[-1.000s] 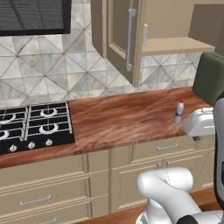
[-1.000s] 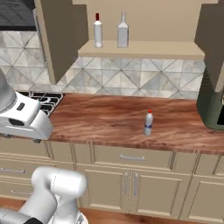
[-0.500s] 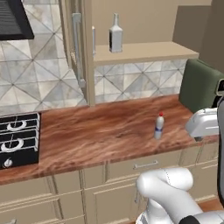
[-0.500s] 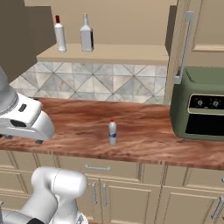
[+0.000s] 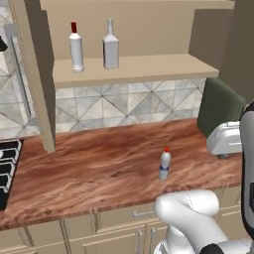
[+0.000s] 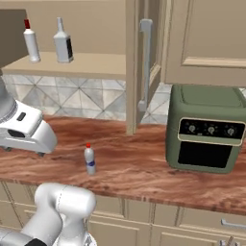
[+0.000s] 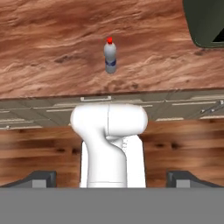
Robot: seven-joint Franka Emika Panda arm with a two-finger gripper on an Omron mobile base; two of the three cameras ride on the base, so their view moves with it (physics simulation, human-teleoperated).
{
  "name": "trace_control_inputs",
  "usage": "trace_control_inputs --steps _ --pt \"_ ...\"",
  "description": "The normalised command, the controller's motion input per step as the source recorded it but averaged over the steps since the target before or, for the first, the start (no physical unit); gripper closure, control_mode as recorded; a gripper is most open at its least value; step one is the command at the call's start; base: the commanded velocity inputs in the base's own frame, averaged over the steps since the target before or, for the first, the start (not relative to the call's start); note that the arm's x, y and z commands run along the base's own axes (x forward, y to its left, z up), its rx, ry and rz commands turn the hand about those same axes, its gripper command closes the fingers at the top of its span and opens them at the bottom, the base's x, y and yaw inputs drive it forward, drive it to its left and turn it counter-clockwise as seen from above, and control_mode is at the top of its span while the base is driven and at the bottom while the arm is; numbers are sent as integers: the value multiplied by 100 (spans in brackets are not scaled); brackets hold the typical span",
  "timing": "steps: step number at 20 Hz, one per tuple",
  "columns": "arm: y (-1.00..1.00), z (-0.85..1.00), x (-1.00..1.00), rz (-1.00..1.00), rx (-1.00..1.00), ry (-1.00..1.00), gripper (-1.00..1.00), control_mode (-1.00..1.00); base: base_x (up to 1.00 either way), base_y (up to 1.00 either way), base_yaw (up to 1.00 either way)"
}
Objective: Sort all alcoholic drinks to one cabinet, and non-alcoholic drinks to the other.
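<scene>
Open cabinet [image 6: 134,62] is seen with white bottle [image 5: 76,47] and squarish bottle [image 5: 110,45] shelved. Small red-capped bottle [image 7: 110,55] is stood on surface [image 7: 52,52], well ahead of the fingers [image 7: 112,179], which are spread wide, empty. Risk: bottle toppled by off-centre approach.

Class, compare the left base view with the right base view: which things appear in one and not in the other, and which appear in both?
Left base view alone: the black stove at the left edge.

Right base view alone: the olive-green oven's front with its three knobs and dark window, and the closed cabinet door above it.

Both: the small red-capped bottle upright on the wooden counter, and the white bottle beside the clear long-necked bottle on the open cabinet's shelf.
</scene>
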Motion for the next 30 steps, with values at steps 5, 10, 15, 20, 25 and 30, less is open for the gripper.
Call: trace_control_inputs --steps 5,10,15,20,25,30 --pt "0 0 0 0 0 0 -100 100 45 -32 5" --pt "8 0 18 -6 0 0 -100 -100 15 2 -3" --pt "41 -1 20 -24 -1 0 -100 -100 0 0 0" --pt "58 -18 28 -39 -1 -4 -100 -100 0 0 0" --pt "36 -28 50 -38 -1 -13 -100 -100 0 0 0" --pt "18 -36 60 -36 -1 -11 -100 -100 0 0 0"
